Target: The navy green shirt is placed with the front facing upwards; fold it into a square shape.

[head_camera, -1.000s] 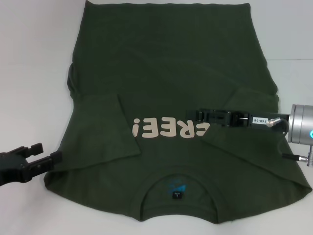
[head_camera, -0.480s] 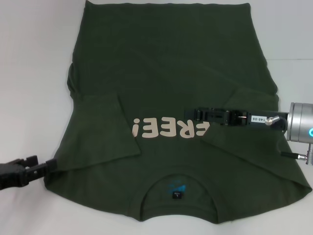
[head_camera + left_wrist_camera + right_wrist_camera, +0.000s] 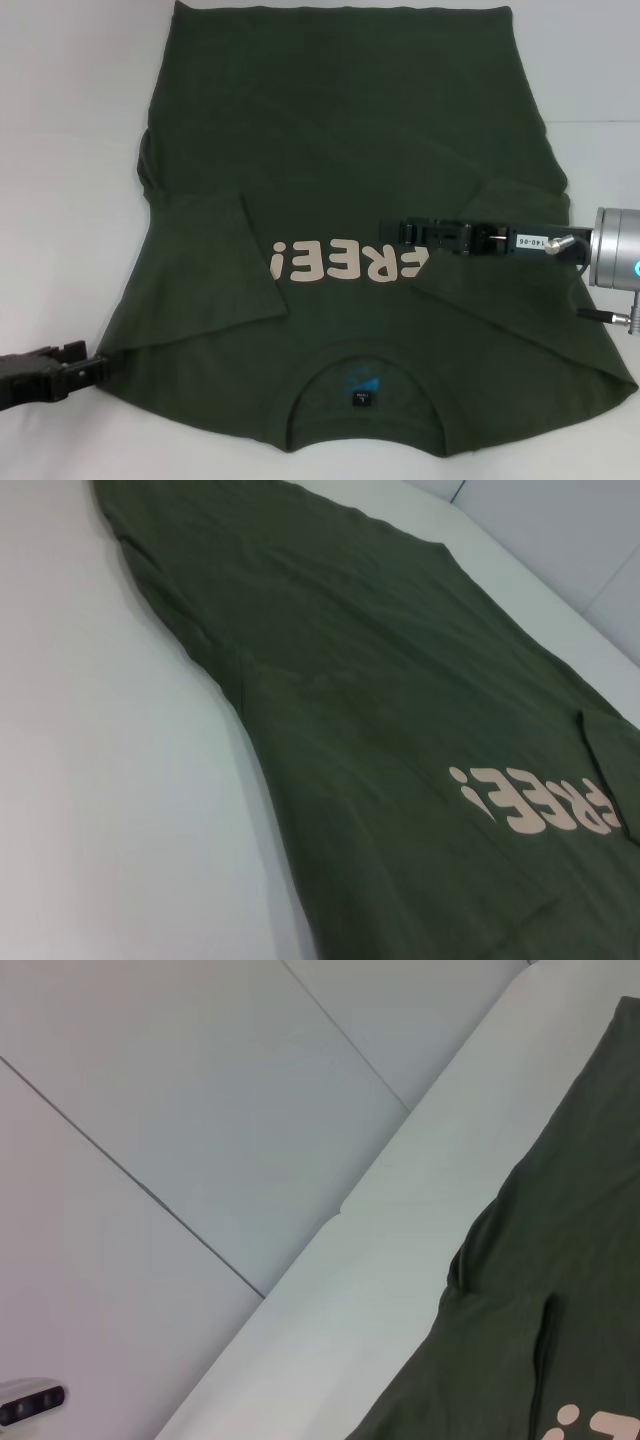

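- The left gripper (image 3: 92,367) is seen low at the near-left corner of the shirt, its fingertips meeting the fabric edge at the shoulder; whether the fingers are spread or pressed on cloth cannot be told.
- The right gripper (image 3: 400,231) is held over the chest of the shirt, reaching in from the right side, its tip at the right end of the lettering; its finger state cannot be told either.
- The dark green shirt (image 3: 340,130) is spread flat on the white table (image 3: 70,150), front up, collar toward the robot and hem at the far edge, so its long axis runs away from the robot.
- Both sleeves are already laid inward: the left sleeve (image 3: 215,265) is folded onto the chest beside the "!" of the print, and the right sleeve (image 3: 510,290) is folded in beneath the right arm.
- The cream "FREE!" lettering (image 3: 345,266) is read upside down from the head view, lying between the two grippers.
- The deciding relation is judged to be this: the shoulder edge lies just right of the left gripper, which is the nearer arm, and the fold is expected to carry that side across the long axis or toward the hem.
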